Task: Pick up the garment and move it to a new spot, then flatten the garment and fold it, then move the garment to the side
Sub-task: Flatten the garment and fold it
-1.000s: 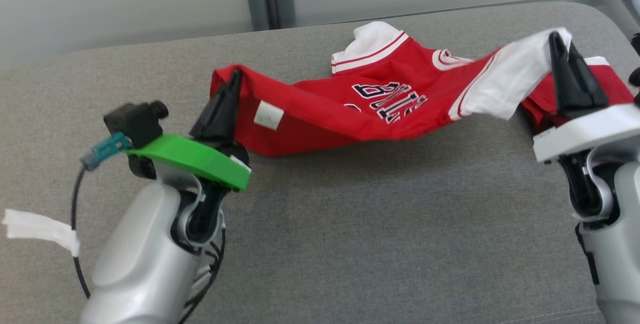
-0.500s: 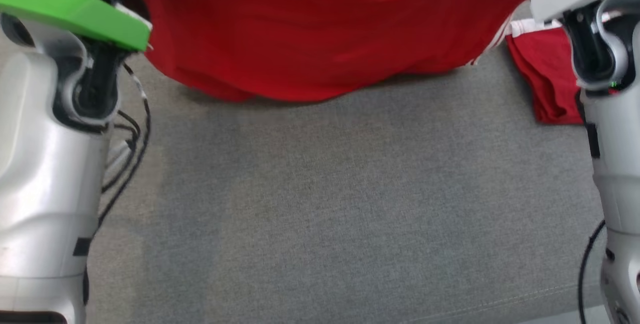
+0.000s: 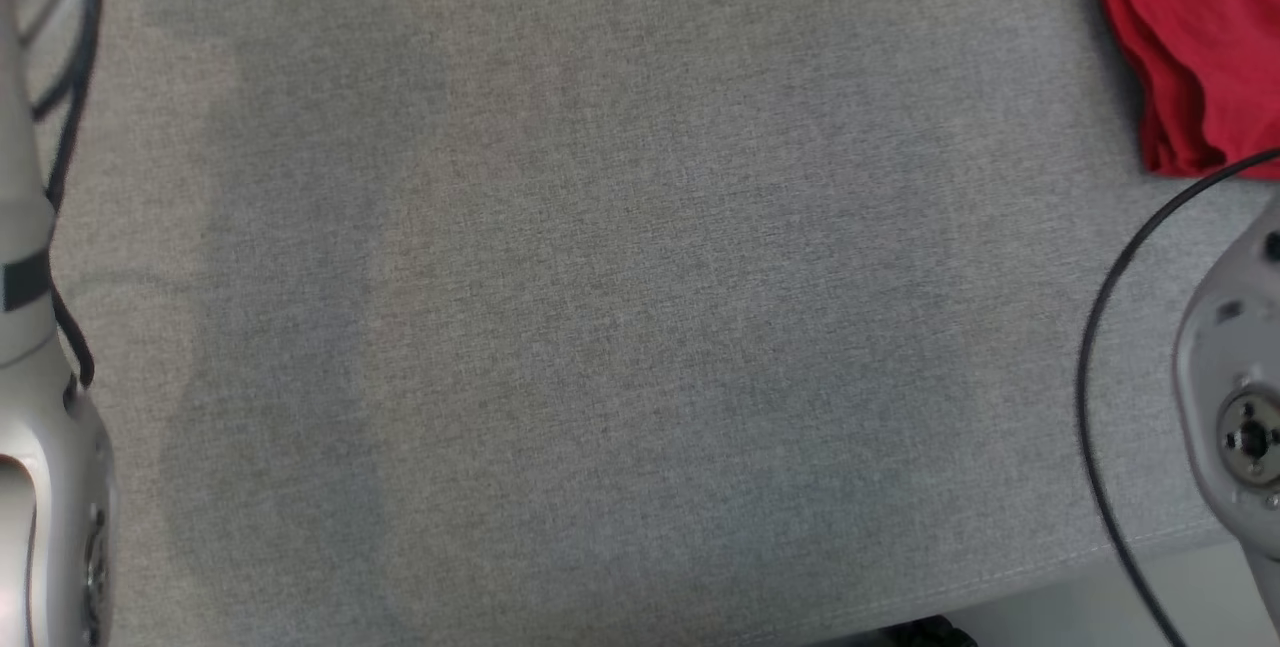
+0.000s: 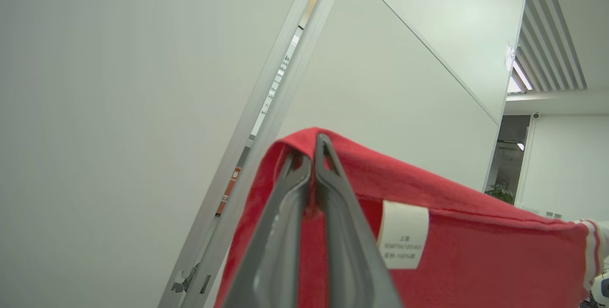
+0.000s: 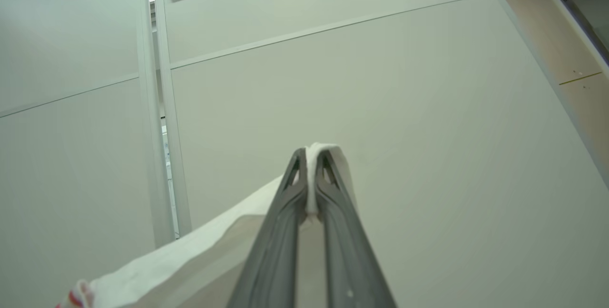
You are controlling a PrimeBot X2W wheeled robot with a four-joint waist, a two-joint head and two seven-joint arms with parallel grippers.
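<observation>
The grey tabletop [image 3: 600, 277] spreads below both hands. The garment [image 4: 476, 260] hangs between the 2, its long axis running hand to hand, I judge. The left hand [image 4: 315, 144] is clamped on a red edge and the right hand [image 5: 311, 153] on white cloth. The head view adds a separate folded red garment [image 3: 1200, 57] on the right hand's side (low, seemingly on the tabletop). The left wrist view shows a care label [image 4: 403, 234] just beside its fingers.

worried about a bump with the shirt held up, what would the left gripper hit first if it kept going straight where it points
Beyond the red garment pinched in the left gripper, the pale wall panel just beside the metal post; how far is unclear.
</observation>
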